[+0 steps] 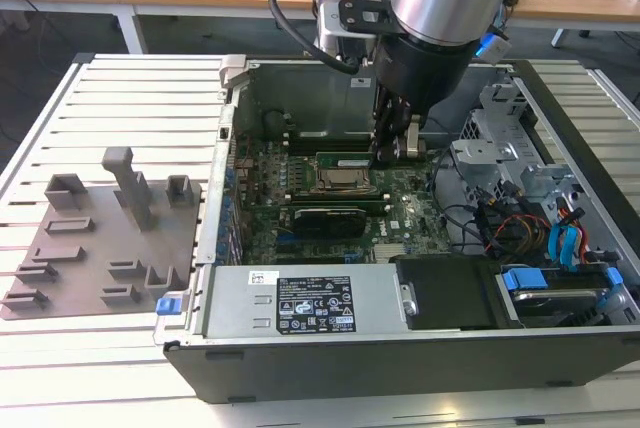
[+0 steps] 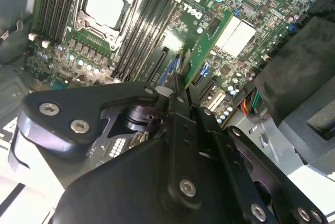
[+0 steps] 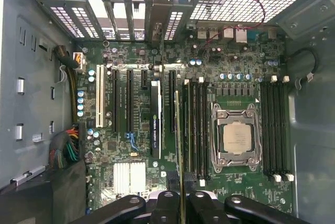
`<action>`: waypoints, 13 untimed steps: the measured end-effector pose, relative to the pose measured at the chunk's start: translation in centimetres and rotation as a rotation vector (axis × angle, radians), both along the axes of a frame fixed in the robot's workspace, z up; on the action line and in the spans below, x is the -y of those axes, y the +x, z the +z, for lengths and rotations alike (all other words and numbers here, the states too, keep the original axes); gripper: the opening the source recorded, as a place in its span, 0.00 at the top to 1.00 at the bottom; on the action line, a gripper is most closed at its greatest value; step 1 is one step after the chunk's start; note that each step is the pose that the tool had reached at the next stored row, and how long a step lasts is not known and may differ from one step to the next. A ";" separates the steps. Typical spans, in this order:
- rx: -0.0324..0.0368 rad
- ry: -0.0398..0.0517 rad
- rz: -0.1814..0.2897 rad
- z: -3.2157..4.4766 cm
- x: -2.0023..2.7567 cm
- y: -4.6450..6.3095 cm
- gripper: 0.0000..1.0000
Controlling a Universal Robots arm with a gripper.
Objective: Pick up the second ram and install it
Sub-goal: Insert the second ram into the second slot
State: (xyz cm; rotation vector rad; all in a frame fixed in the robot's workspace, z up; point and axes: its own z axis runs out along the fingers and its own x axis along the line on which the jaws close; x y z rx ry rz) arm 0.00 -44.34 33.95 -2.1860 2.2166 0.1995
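While the black gripper [image 3: 181, 205] clamps the slim green ram stick [image 2: 208, 51], we advise holding it square over a black memory slot [image 3: 194, 127]

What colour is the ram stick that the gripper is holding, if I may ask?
Green; the second ram shows best in the second wrist view.

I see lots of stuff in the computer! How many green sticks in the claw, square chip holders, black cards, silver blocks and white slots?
ram held in the gripper: 1
CPU socket: 1
black card: 1
silver heatsink: 1
white slot: 1
Total: 5
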 end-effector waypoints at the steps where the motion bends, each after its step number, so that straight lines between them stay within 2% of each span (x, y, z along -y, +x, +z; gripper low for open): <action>1: 0.0000 0.0000 0.000 -0.03 -0.01 0.0 0.86; 5: 0.0000 0.0000 0.000 -0.54 -0.06 -0.1 0.86; 11: 0.0000 0.0001 0.000 -2.43 -0.12 -0.1 0.86; 13: 0.0000 0.0000 0.000 -3.55 -0.19 -0.2 0.86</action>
